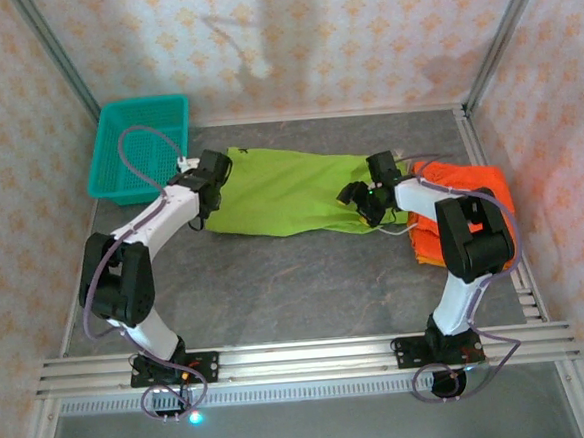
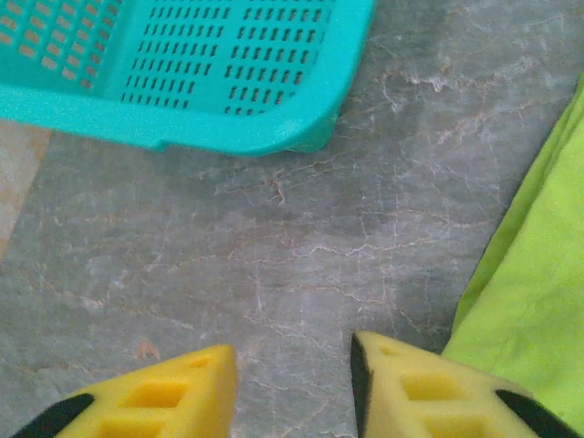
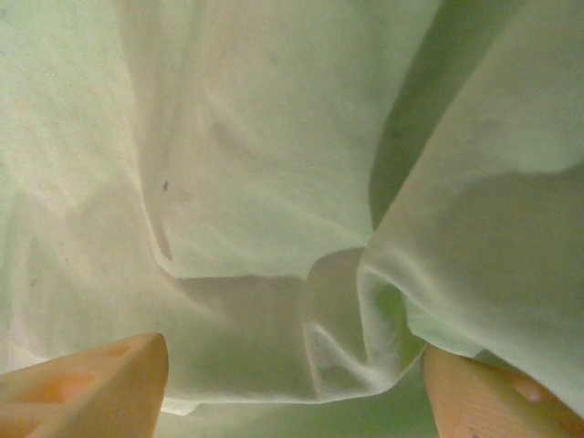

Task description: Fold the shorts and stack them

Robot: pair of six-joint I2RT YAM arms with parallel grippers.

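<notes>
While spread flat, one green shorts (image 1: 290,191).

Close view of crumpled pale green shorts (image 3: 274,173), a fold bunched low between two jaws set wide apart.

The white-shelled left arm (image 1: 152,221) and matching right arm (image 1: 474,236) have bulky black joints, looping lilac-grey cables and black bolted bases. The left gripper (image 2: 294,383) has yellow, hollow-celled wedge fingers (image 2: 429,392).
</notes>
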